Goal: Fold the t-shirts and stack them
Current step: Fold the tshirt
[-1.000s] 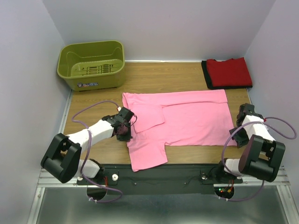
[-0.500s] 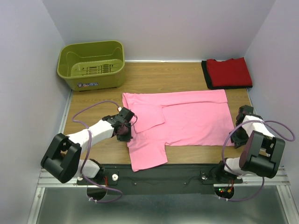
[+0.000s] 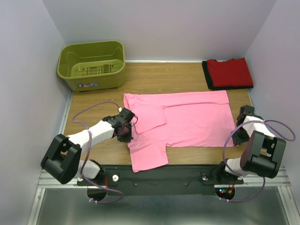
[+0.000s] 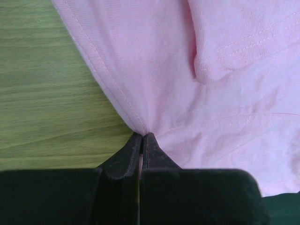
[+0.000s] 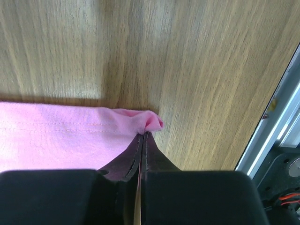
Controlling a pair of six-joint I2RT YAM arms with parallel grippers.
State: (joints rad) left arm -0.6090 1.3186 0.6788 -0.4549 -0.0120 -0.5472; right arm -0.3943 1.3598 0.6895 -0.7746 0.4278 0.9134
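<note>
1. Spanning the workspace is a wooden table [image 3: 159, 77], closed in by plain pale walls [image 3: 159, 28] at the left, far and right sides.
2. An olive-green basket [image 3: 91, 65] stands at the far left corner.
3. The pink t-shirt [image 3: 192, 117] lies spread flat across the table's middle. A flap is folded over its left part, and one portion reaches the near edge.
4. The red t-shirt [image 3: 230, 72] lies folded at the far right corner, on a black t-shirt [image 3: 205, 75] seen only as an edge.
5. Left gripper [image 4: 142, 137]: jaws pressed together, pinching the pink t-shirt's left edge. The cloth puckers at the tips.
6. Right gripper [image 5: 144, 134]: jaws pressed together, pinching the pink t-shirt's near right corner. A small bunch of cloth sits at the tips.
</note>
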